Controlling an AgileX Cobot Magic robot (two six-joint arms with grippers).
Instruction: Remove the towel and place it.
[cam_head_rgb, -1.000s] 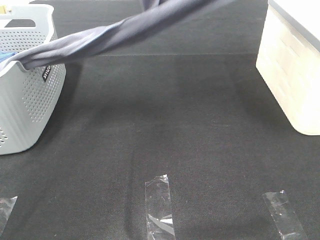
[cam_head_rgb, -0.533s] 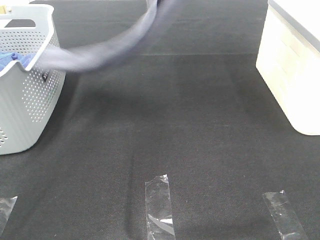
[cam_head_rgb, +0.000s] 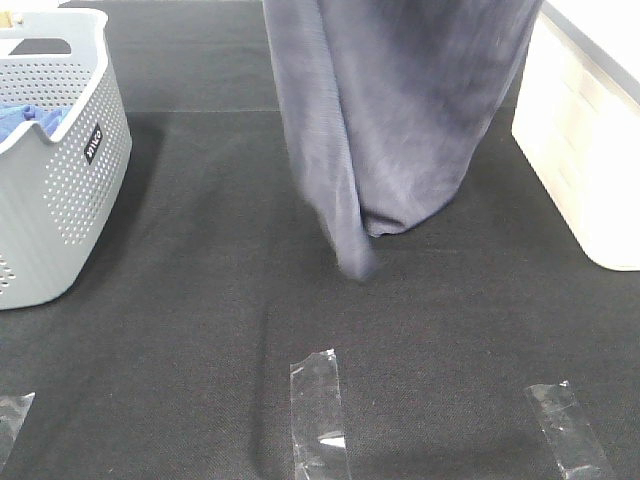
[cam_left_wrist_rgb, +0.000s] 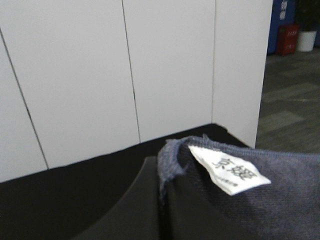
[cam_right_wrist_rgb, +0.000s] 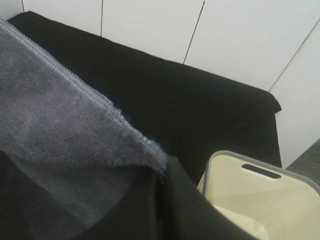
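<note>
Hanging from the top edge of the high view, the towel (cam_head_rgb: 400, 120) drapes in a loose fold well to the right of the grey basket (cam_head_rgb: 70, 190). Its blurred low end is close over the black mat (cam_head_rgb: 200, 330) — touching or not, I cannot tell. A blue cloth (cam_head_rgb: 25, 122) lies inside the basket. In the left wrist view, the left gripper (cam_left_wrist_rgb: 161, 200) is clamped on the towel corner bearing a white label (cam_left_wrist_rgb: 230, 170). In the right wrist view, the right gripper (cam_right_wrist_rgb: 161, 200) pinches a hemmed corner — jaws closed on the cloth.
</note>
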